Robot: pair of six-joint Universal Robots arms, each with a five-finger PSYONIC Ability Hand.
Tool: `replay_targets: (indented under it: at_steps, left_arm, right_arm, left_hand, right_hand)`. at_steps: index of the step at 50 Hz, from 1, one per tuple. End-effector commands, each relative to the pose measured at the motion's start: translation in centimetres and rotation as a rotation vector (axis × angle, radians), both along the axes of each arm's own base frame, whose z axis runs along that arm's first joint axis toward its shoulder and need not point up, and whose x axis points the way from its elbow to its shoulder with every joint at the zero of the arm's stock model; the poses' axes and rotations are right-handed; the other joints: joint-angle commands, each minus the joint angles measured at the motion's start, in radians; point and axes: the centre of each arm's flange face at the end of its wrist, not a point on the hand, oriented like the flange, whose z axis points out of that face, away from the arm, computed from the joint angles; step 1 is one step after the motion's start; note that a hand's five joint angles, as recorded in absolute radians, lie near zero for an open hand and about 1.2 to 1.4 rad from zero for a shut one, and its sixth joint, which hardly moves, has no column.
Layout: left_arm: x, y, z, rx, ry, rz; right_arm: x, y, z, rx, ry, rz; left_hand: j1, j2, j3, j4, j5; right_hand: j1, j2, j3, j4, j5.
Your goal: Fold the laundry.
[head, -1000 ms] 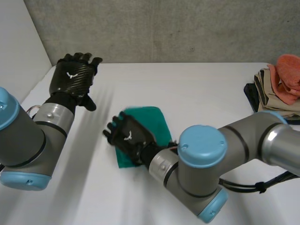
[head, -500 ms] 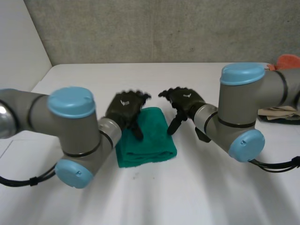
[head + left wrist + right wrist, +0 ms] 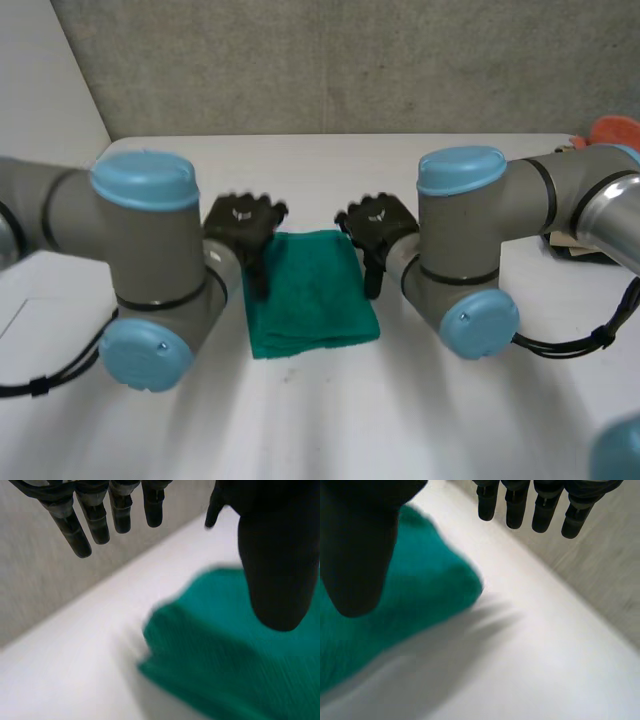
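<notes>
Right in the middle of the white worktop point(image 3: 330, 420) lies a folded green cloth point(image 3: 312, 292). The left hand point(image 3: 240, 222) is at the cloth's side nearer the worktop's left edge, the right hand point(image 3: 378, 222) at the side nearer the right edge. Both hands' fingers are straight and hold nothing.
</notes>
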Motion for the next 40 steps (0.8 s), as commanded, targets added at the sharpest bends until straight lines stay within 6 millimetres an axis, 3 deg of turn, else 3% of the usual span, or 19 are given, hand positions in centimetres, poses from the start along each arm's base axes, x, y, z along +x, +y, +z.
replay_targets:
  at_steps: [1,7,11,19,26,40]
  left_arm:
    - [-1.2,-0.3,6.2,-0.126,0.139,-0.209]
    - [-1.3,0.4,9.3,-0.148,0.208,-0.452]
    - [-1.4,1.6,9.3,-0.085,0.216,-0.575]
    - [-1.5,2.7,8.7,-0.029,0.209,-0.615]
    - [-1.5,2.7,8.4,-0.016,0.21,-0.613]
    - [-1.5,2.8,8.2,-0.012,0.209,-0.613]
  right_arm:
    - [0.5,4.5,0.7,-0.137,-0.034,0.079]
    - [0.3,7.3,-2.4,-0.101,0.004,0.118]
    - [0.4,7.3,-5.0,-0.084,0.018,0.123]
    - [1.2,6.5,-7.3,-0.096,0.018,0.132]
    - [1.7,6.0,-7.6,-0.115,0.003,0.128]
    - [2.8,5.1,-7.4,-0.171,-0.047,0.148]
  left_hand:
    - [-0.013,-0.034,-0.037,-0.029,-0.049]
    - [-0.013,-0.034,-0.037,-0.029,-0.049]
    - [-0.013,-0.034,-0.037,-0.029,-0.049]
    - [-0.013,-0.034,-0.037,-0.029,-0.049]
    - [-0.013,-0.034,-0.037,-0.029,-0.049]
    - [-0.013,-0.034,-0.037,-0.029,-0.049]
  right_hand:
    - [-0.053,-0.032,-0.034,-0.035,-0.047]
    - [-0.053,-0.032,-0.034,-0.035,-0.047]
    - [-0.053,-0.032,-0.034,-0.035,-0.047]
    - [-0.053,-0.032,-0.034,-0.035,-0.047]
    - [-0.053,-0.032,-0.034,-0.035,-0.047]
    - [0.227,0.249,0.246,0.245,0.234]
